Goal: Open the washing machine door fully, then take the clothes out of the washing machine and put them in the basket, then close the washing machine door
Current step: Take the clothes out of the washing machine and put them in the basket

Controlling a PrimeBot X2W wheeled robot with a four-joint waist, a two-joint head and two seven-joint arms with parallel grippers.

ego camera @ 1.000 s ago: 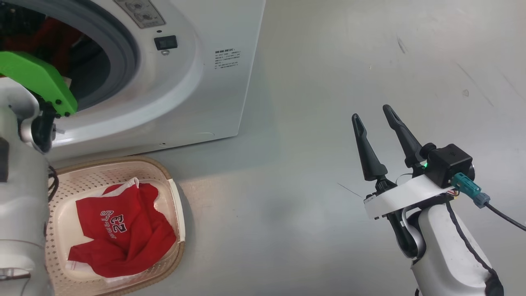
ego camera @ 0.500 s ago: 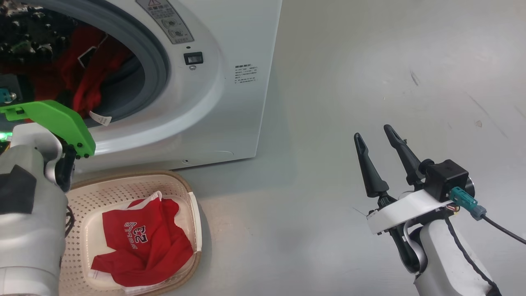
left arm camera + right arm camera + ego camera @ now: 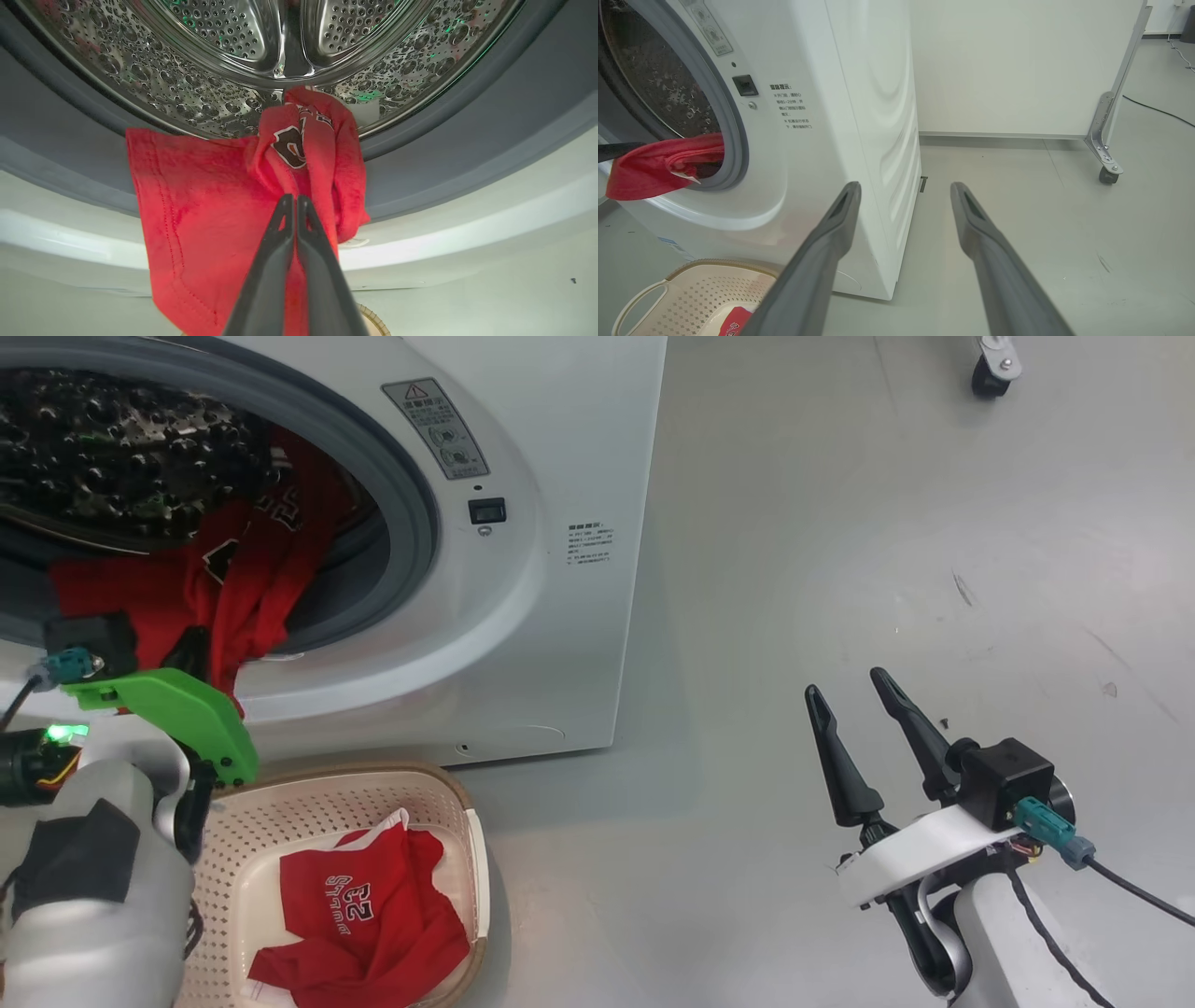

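The white washing machine [image 3: 560, 448] stands with its drum mouth uncovered; the washing machine door is out of view. Red clothes [image 3: 252, 579] hang out of the steel drum over the grey gasket. My left gripper [image 3: 294, 199] is shut on this red fabric [image 3: 196, 210] just outside the drum's lip, and its dark fingers [image 3: 193, 651] show above the green bracket. Another red jersey [image 3: 373, 915] lies in the cream basket [image 3: 373, 793] on the floor in front of the machine. My right gripper [image 3: 845, 683] is open and empty over the floor, well to the right of the machine.
A white partition panel on a castor [image 3: 1107, 173] stands behind the machine's right side, and a castor [image 3: 990, 364] shows at the far right. A black cable [image 3: 1157, 109] lies on the grey floor [image 3: 840, 523] beyond it.
The head camera has tilted up, bringing more of the drum into view. The red fabric now hangs out over the gasket with my left gripper on it. The right gripper stays open.
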